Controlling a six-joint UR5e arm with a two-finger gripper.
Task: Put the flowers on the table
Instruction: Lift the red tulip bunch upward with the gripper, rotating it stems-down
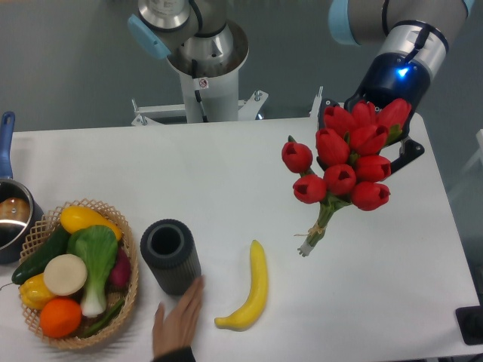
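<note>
Flowers [343, 162] near table's [226, 173] right edge, hand [370, 121] apparently gripping them

Smooth matt white desk [226, 173], woven wicker basket [130, 290], ribbed matt dark cylinder [170, 256], glossy yellow banana [253, 290], shiny metal pot [11, 219].

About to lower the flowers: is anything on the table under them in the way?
Nothing visible. The pincer holds the flowers over a bare stretch of the table. The banana and black cylinder lie well to the left, as does a person's hand.
</note>
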